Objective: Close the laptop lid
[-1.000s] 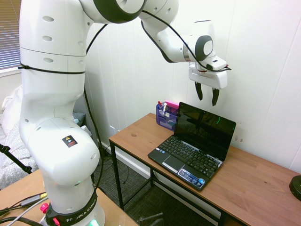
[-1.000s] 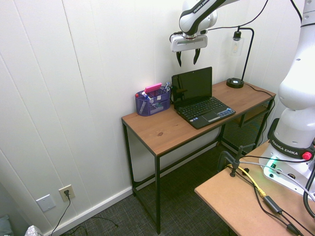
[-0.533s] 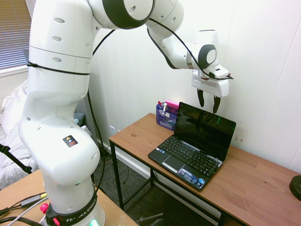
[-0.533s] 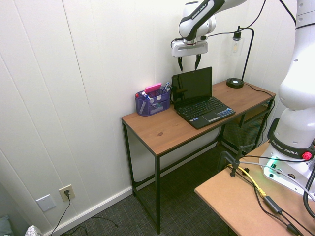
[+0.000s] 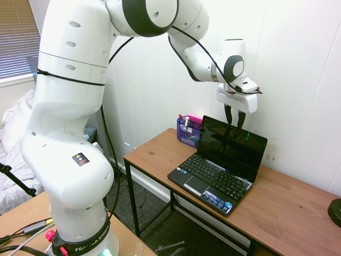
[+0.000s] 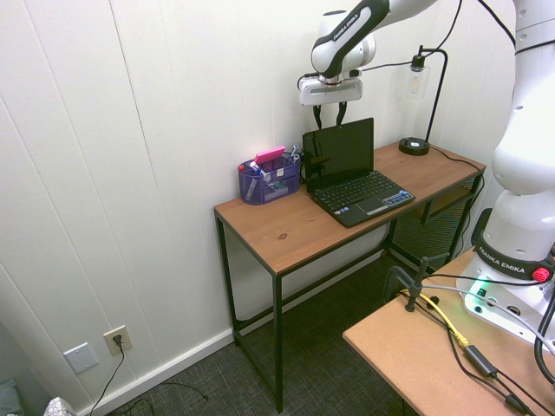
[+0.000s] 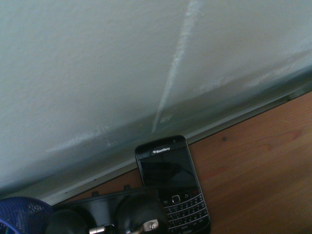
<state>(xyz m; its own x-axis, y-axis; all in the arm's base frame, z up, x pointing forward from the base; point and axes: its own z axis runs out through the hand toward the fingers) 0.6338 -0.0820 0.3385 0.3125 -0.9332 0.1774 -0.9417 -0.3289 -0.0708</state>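
The laptop lid stands up, open, at the back of the small black laptop. The laptop sits on the wooden table, close to the white wall. The white arm's tool points down right above the top edge of the lid. Its two dark fingers are fairly close together, with a small gap between them. It is hard to tell whether they touch the lid. A blue basket with pens and something pink stands just beside the laptop. In the wrist view, a small black phone lies on the table behind the lid, near the wall.
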